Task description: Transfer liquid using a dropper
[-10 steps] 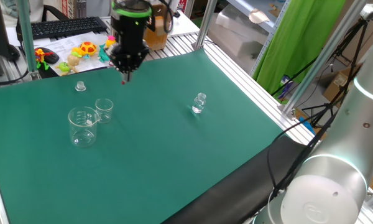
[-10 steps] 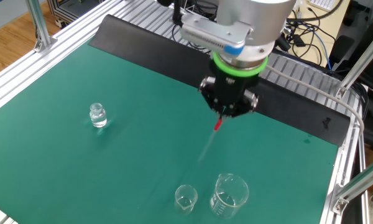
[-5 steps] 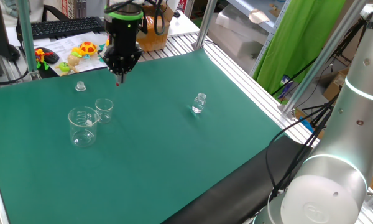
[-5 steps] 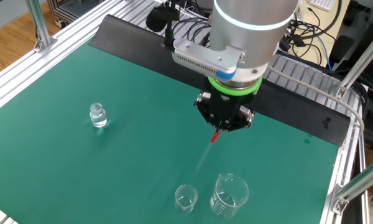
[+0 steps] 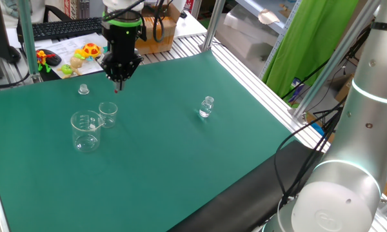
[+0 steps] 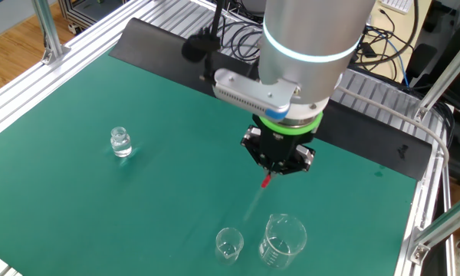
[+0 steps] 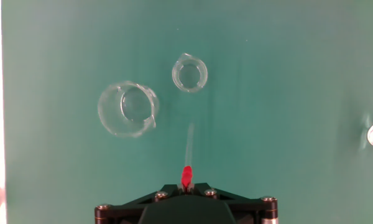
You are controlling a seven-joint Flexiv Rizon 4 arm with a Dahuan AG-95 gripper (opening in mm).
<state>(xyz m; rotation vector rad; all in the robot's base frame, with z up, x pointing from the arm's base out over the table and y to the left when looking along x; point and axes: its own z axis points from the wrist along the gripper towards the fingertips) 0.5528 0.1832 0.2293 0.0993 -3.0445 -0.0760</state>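
Two black jaws of the end effector stand pinched together on the red bulb of the slender clear dropper, which hangs straight down from them; in the hand view its pale glass stem points toward the small beaker. The dropper is well above the green bench mat, its tip not yet over either rim.

Nearest to the tip is the small clear glass beaker; the larger clear glass beaker with printed graduations stands just beside it, the two apart but close. To do this step well, I judge the hand should be centred over one beaker's mouth before it sinks, since the small opening leaves little margin and a glass stem striking a rim could tip the beaker or snap. Descent should be slow and vertical, with the grip kept steady so no liquid is squeezed out early. Whether the dropper holds liquid cannot be told.

Farther off stand a small clear glass vial and a tiny clear cap-like piece, both well clear of the path.
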